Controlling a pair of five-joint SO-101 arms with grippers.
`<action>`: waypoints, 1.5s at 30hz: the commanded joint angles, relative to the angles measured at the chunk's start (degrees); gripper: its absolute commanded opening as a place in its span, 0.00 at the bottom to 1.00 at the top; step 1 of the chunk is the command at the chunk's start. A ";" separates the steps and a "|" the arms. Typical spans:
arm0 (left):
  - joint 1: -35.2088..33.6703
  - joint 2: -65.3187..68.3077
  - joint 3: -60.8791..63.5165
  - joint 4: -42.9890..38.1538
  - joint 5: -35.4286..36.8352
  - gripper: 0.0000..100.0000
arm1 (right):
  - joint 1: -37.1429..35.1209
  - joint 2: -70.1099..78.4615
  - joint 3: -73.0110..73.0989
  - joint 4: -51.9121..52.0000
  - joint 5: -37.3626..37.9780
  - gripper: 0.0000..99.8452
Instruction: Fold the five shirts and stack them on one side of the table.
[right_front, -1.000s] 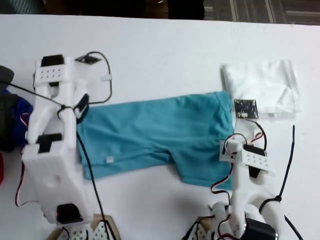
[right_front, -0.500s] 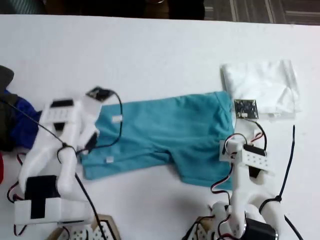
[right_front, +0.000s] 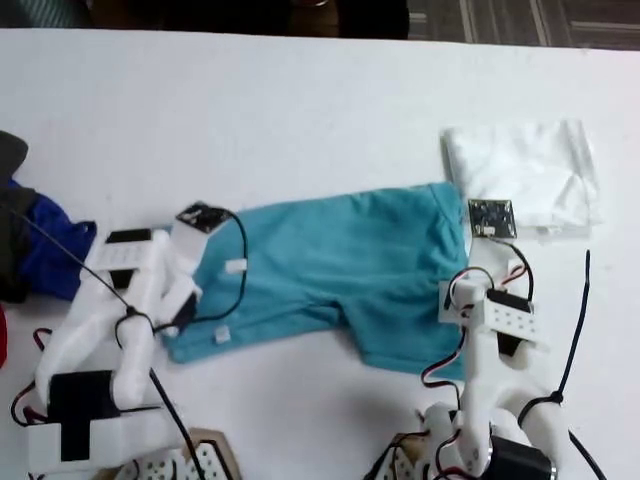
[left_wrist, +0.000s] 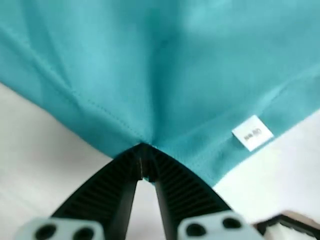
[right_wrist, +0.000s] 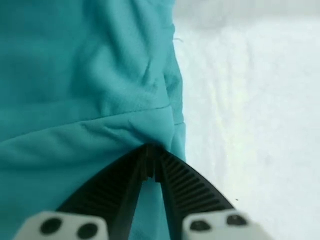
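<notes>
Your left tool grips the teal shirt at its hem; right tool clamps its other end; shirt spread on tabletop.

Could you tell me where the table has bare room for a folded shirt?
Bare: the far strip of table beyond the teal shirt, and the near edge between left arm and right arm. Crowded: white shirt far right, dark clothes at left.

On the table, spread shirt centre, folded shirt behind its right end, clothes heap far left.
</notes>
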 joint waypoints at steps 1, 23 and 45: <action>0.62 -0.44 0.75 2.73 -0.26 0.03 | 0.04 -1.80 -0.18 -1.01 -0.53 0.02; 5.27 -20.66 3.74 8.18 -0.09 0.03 | 0.04 -1.80 -0.18 -1.10 -0.53 0.02; 7.03 -18.20 5.93 4.13 -6.33 0.03 | -0.92 -1.80 -10.55 14.99 -0.09 0.02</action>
